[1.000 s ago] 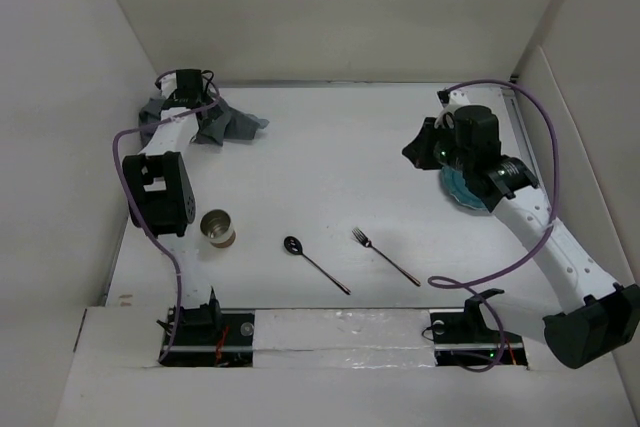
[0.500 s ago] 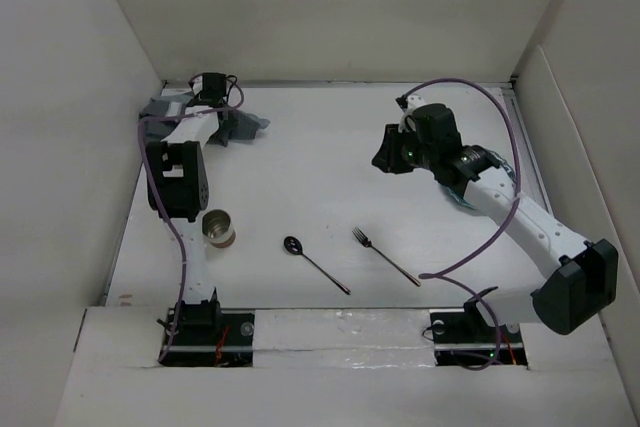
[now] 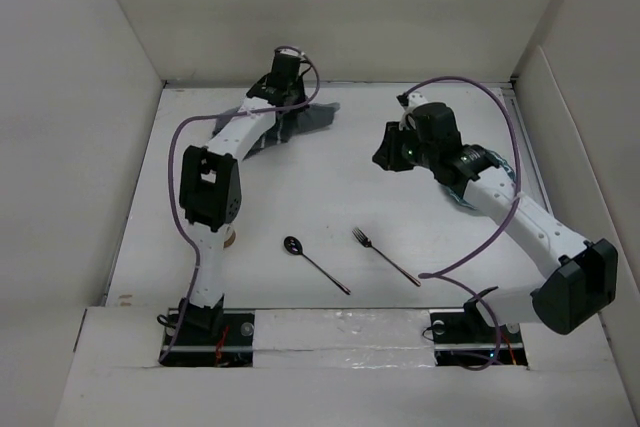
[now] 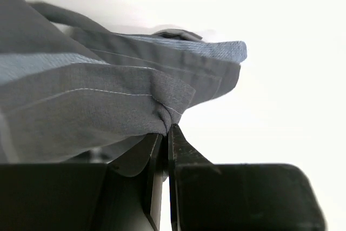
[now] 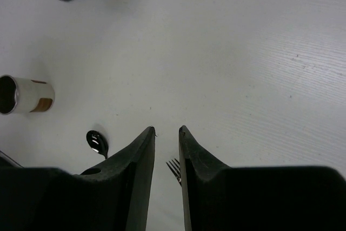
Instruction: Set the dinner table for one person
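The white dinner table (image 3: 330, 187) carries a dark spoon (image 3: 293, 245) and a fork (image 3: 385, 255) near its front. At the back, my left gripper (image 3: 291, 107) is shut on a fold of the grey striped placemat (image 3: 312, 118); in the left wrist view the cloth (image 4: 108, 96) bunches above the pinched jaws (image 4: 167, 129). My right gripper (image 3: 388, 159) hovers over the middle right. It stands open (image 5: 166, 129) with nothing between its fingers. Below it, the right wrist view shows the fork tines (image 5: 173, 166) and the spoon bowl (image 5: 97, 142).
A metal cup (image 5: 24, 94) stands upright at the left, almost hidden behind the left arm in the top view. A teal plate (image 3: 455, 195) sits mostly under the right forearm. White walls enclose the table on three sides.
My left gripper has shut on the placemat and pulled it from the back left corner rightwards along the back edge. My right gripper opened and moved left off the plate, then held still.
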`<action>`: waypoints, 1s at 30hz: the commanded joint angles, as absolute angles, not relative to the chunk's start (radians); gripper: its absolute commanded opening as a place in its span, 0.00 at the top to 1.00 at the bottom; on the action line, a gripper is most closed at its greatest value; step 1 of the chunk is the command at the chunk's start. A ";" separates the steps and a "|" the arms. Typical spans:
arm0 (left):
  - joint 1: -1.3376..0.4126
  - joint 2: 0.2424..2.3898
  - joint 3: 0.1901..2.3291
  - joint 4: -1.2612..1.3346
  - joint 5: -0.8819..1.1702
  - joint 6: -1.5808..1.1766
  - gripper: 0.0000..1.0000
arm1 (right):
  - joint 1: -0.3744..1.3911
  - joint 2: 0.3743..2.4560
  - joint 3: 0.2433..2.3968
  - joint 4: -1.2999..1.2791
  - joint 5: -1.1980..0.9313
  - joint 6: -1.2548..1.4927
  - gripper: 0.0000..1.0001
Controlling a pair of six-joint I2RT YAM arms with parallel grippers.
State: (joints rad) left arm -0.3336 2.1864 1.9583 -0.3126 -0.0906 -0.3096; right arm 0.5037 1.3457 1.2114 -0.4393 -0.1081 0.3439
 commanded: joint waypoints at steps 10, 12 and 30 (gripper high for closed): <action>-0.167 1.625 1.462 -0.050 0.161 -0.498 1.00 | 0.407 1.405 1.189 -0.255 -0.098 0.420 0.31; -0.138 1.597 1.404 -0.031 0.190 -0.541 1.00 | 0.394 1.512 1.207 -0.253 -0.100 0.440 0.27; -0.138 1.537 1.456 -0.103 0.201 -0.508 1.00 | 0.362 2.115 1.515 -0.080 -0.239 0.681 0.22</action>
State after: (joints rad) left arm -0.1421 1.5955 1.3983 -0.1097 0.1982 -0.5343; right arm 0.3737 2.0712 1.4319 -0.1505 -0.2100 0.6250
